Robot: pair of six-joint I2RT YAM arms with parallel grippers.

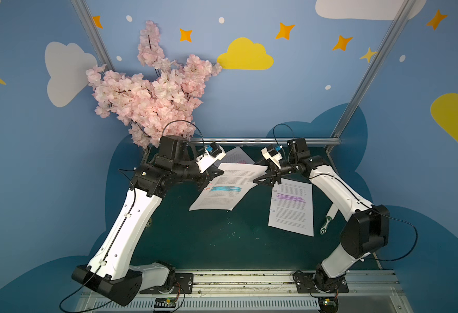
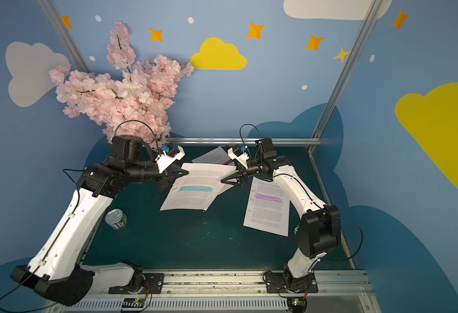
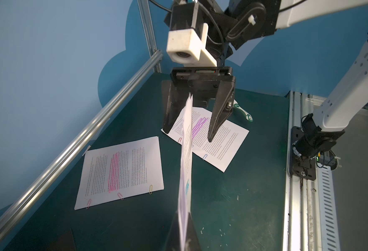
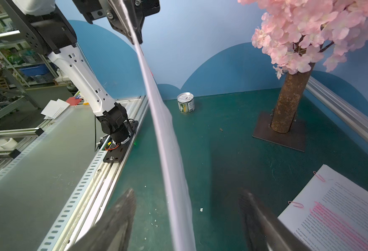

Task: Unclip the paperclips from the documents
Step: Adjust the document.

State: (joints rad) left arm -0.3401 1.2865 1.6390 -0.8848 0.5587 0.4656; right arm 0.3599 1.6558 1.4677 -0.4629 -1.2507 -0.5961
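The blue-banded document (image 1: 227, 187) (image 2: 195, 189) hangs tilted above the green table, and my left gripper (image 1: 217, 173) (image 3: 184, 234) is shut on its far-left corner. Red paperclips (image 1: 208, 187) sit on its left edge. My right gripper (image 1: 255, 181) (image 4: 187, 191) is open at the sheet's right edge; the paper (image 4: 172, 173) runs between its fingers (image 4: 122, 213) and touches neither. The purple-banded document (image 1: 292, 206) (image 3: 222, 141) lies flat on the right with clips (image 3: 204, 157) along its edge. The pink-banded document (image 3: 122, 171) (image 4: 335, 213) lies at the back, partly hidden in both top views, with three paperclips (image 3: 120, 196).
A small tin can (image 2: 116, 219) (image 4: 185, 105) stands at the left. The pink blossom tree (image 1: 152, 94) rises on its trunk (image 4: 287, 102) at the back left. A green-and-white tool (image 1: 328, 220) lies under the right arm. An aluminium rail (image 1: 263, 141) bounds the back.
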